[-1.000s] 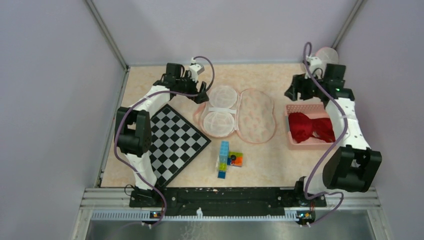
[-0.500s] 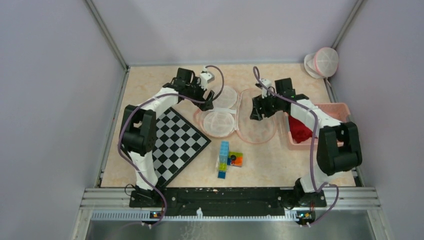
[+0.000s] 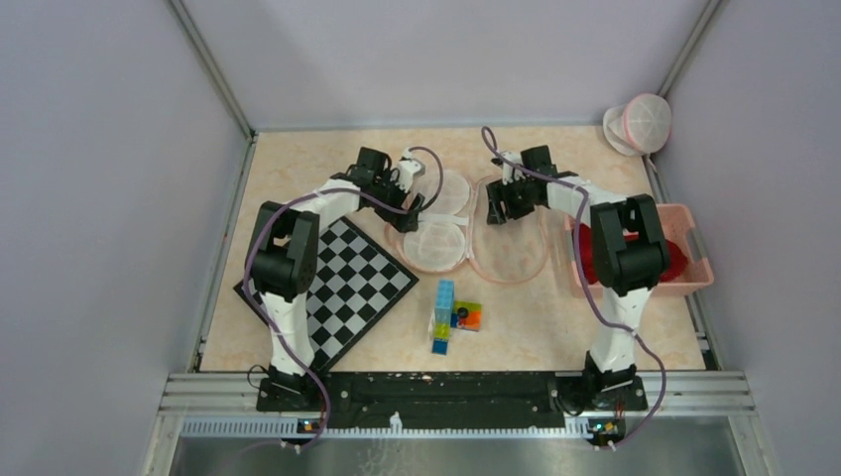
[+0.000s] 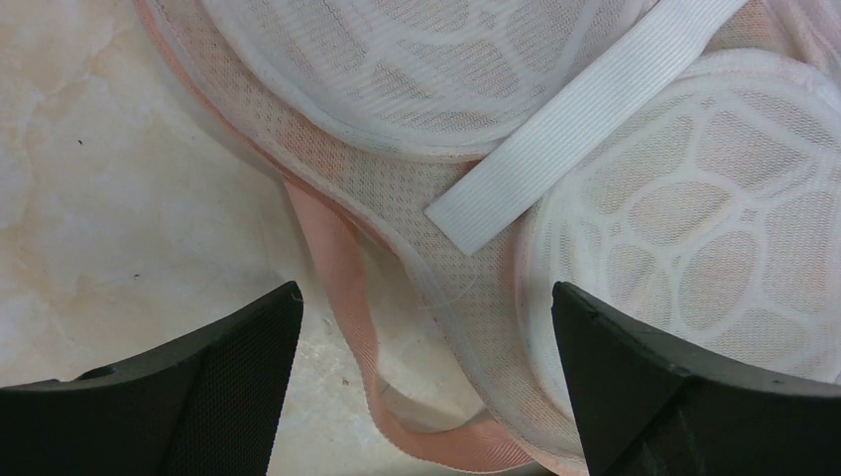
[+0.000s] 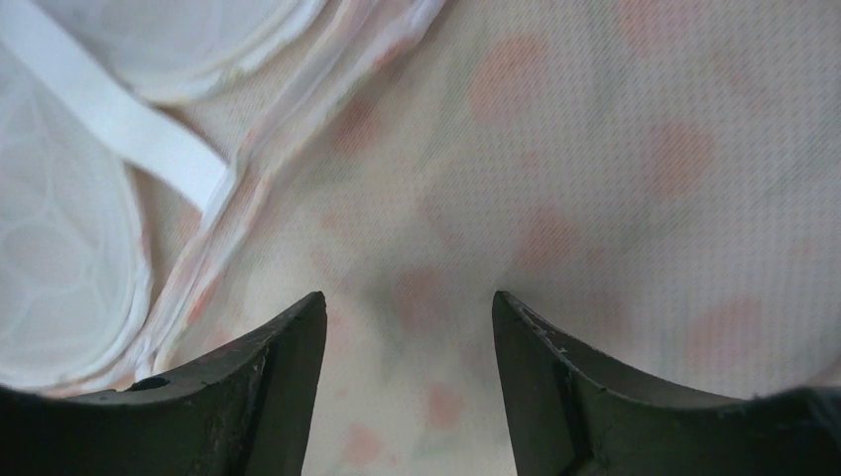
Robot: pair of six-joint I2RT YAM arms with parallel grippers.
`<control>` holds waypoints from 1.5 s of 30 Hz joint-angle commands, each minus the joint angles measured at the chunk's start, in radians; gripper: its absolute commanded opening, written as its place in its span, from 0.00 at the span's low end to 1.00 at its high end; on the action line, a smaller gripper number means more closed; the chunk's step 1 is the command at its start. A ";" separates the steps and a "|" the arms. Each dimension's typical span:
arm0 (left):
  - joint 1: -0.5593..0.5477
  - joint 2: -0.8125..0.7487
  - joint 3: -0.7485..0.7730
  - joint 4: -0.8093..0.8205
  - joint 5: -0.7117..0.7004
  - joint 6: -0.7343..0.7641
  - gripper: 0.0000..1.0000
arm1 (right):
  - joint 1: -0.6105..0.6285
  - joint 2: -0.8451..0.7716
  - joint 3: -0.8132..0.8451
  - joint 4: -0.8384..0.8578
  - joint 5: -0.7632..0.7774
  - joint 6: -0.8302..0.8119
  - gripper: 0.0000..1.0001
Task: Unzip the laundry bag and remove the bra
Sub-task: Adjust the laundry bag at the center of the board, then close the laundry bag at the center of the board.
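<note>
Beige marbled tabletop [image 3: 555, 327], lavender walls [image 3: 99, 198]. Two arms [image 3: 317, 203] stretched far and inward over one pink mesh laundry bag [image 3: 511, 253], which lay open mid-table. The left gripper [image 3: 414, 204] gaped wide, and the right gripper [image 3: 496, 211] stood parted, both holding nothing. Two white mesh domes [image 3: 433, 246] sat inside; one red bra [image 3: 587, 256] lay in the pink basket [image 3: 694, 273] on the right.

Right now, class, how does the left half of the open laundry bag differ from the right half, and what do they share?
The left half holds two white mesh domes; the right half holds none. A white elastic strap crosses the left half, not the right half. The right half's mesh carries pink spots; the left half's looks plain. Both are pink-edged mesh, lying open side by side.
</note>
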 commanded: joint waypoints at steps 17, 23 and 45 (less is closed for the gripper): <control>0.048 0.009 0.037 0.016 -0.015 -0.119 0.99 | -0.031 -0.007 0.256 -0.146 0.238 0.060 0.63; 0.048 -0.010 0.006 0.042 -0.006 -0.165 0.99 | -0.033 -0.082 0.116 -0.228 0.367 0.178 0.53; 0.047 0.002 0.024 0.028 -0.001 -0.164 0.99 | -0.039 -0.004 0.023 -0.113 0.444 0.130 0.43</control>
